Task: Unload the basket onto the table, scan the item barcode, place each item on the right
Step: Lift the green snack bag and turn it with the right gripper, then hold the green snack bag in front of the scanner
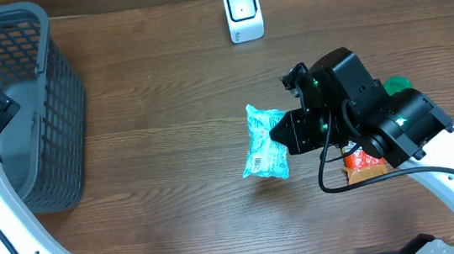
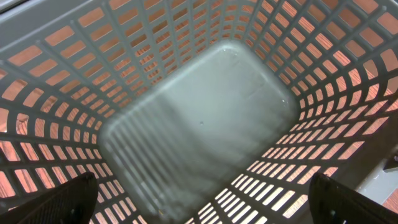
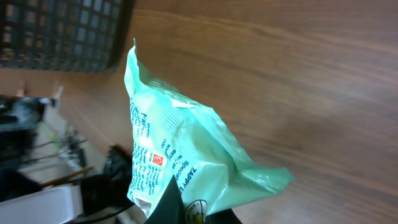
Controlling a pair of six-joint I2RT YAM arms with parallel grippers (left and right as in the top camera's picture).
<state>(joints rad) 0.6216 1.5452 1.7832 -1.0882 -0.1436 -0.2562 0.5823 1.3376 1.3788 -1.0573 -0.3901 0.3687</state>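
Found right fingers [image 3: 169, 202] pinching teal packet [image 1: 264, 144] clear of surface [image 1: 164, 91], barcode visible; noted orange pack [image 1: 364, 163] half hidden under right arm; found left fingers [image 2: 65, 200] spread wide above grey basket [image 1: 34, 105]; sighted scanner [image 1: 243, 13] beyond, well apart from packet.

Hanging crumpled in the right pincer [image 1: 283, 132]: a mint-green snack packet [image 1: 264, 144], white printed label showing. Standing upright well beyond it: a small white scanner [image 1: 243, 13].
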